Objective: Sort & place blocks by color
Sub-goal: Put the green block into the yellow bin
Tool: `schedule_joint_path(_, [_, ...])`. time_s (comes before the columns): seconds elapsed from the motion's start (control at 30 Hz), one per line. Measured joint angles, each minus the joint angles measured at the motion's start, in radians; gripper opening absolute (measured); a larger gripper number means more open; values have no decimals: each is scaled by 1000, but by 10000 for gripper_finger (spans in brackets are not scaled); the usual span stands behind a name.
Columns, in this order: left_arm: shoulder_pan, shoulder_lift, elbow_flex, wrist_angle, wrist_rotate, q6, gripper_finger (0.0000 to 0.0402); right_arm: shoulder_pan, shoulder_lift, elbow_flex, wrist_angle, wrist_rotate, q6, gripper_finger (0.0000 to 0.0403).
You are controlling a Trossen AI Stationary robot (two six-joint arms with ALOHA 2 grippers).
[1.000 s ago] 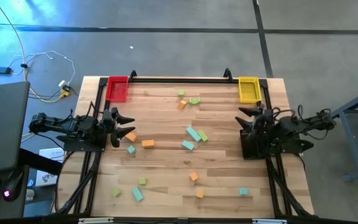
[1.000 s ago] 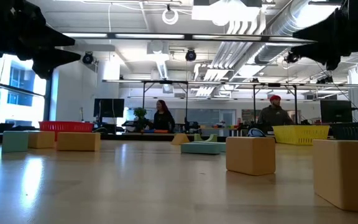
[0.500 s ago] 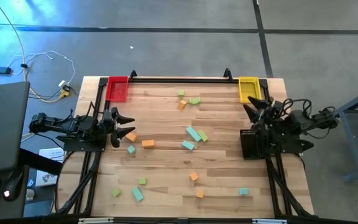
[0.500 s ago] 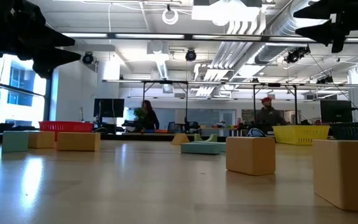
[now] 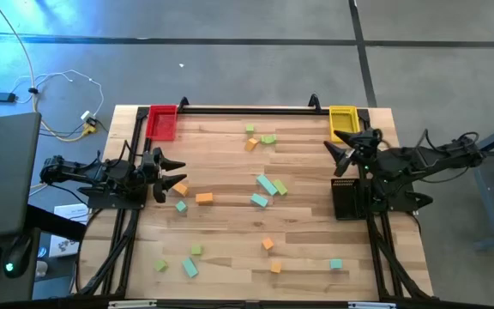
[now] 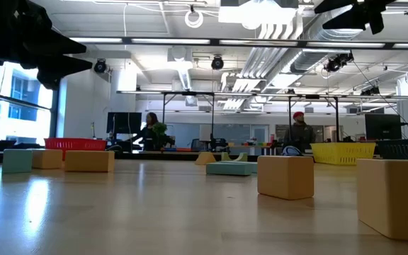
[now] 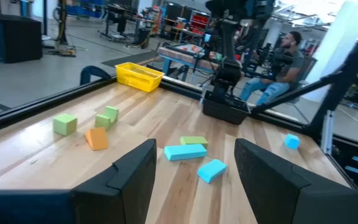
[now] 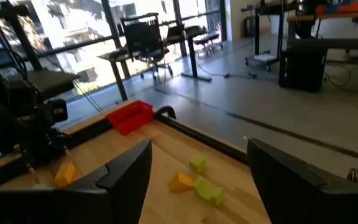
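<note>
Blocks (image 5: 265, 184) in orange, green and teal lie scattered over the wooden table (image 5: 230, 249) in the high view; left gripper (image 5: 171, 172) at the left edge and right gripper (image 5: 341, 148) beside the yellow tray (image 5: 342, 123) both stand apart, empty. Low view: orange blocks near, red tray (image 6: 74, 144) far. Wrist views: fingers parted, nothing between.

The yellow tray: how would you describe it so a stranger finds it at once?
Look at the wooden table from above, then its far edge. The yellow tray sits in the far right corner, just beyond the right gripper. The tray in the far left corner is red.
</note>
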Motion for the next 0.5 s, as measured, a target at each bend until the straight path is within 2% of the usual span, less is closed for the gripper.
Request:
schedule_joint_path(0.13, [0,0,0,0,-18,0,204,0,119,81,-105,-26,131,251])
schedule_joint_path(0.27, [0,0,0,0,-18,0,204,-10,224,150,-197,-96,245,251])
schedule_joint_path(0.5, [0,0,0,-1,-19,0,204,-103,385,206,-295,-301,388,251])
